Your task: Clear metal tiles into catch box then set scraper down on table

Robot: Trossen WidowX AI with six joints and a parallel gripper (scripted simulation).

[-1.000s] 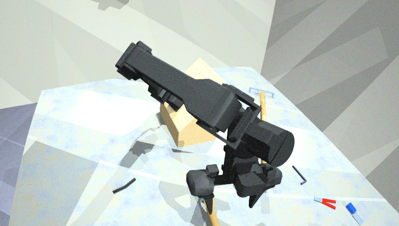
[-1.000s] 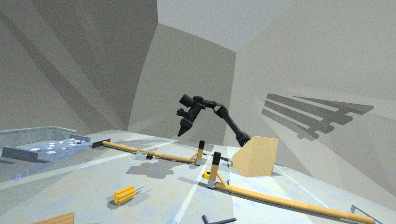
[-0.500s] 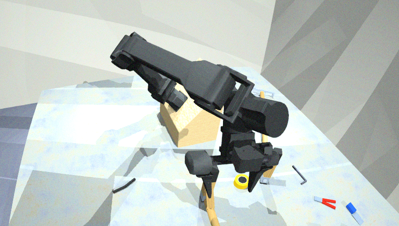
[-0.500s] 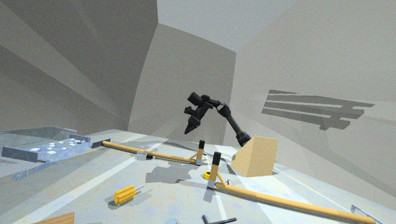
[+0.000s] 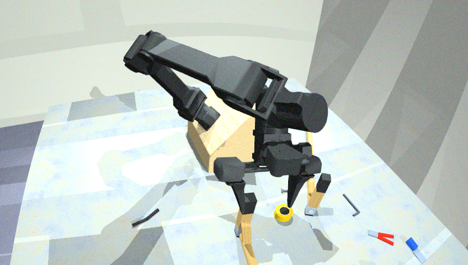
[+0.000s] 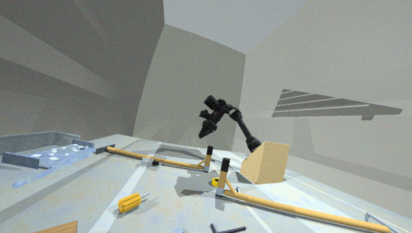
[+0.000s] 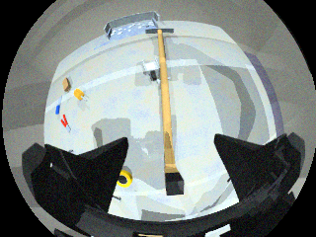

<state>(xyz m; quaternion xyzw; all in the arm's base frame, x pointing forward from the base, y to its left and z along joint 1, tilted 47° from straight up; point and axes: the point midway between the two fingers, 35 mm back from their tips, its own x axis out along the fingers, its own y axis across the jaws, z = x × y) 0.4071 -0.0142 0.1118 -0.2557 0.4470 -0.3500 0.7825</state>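
My gripper [image 5: 266, 209] [image 6: 199, 136] [image 7: 171, 138] is open and empty, above the table. The long scraper [image 6: 173, 163] [image 7: 165, 89] lies on the table, its dark flat blade [image 6: 105, 148] [image 7: 159, 31] near the steel plate [image 6: 72, 157]. Its upright grip with a black top [image 5: 248, 203] [image 6: 209, 151] [image 7: 174, 184] stands below my fingers; in the wrist view it shows between them, towards the palm. Several pale metal tiles [image 6: 53, 158] and one small dark piece [image 6: 82, 148] lie on the plate. Grey walls [image 6: 25, 141] [image 7: 130, 20] of the catch box rise behind it.
A second long tool [image 5: 309, 144] [image 6: 289, 209] with a frame head lies on the other side. Yellow tape [image 5: 283, 213] [image 6: 214, 181] [image 7: 124, 179] lies near the grips. A wooden block [image 5: 236, 147] [image 6: 273, 163] stands at the arm's base. A yellow screwdriver [image 6: 129, 203] and red-handled pliers [image 5: 384, 237] lie aside.
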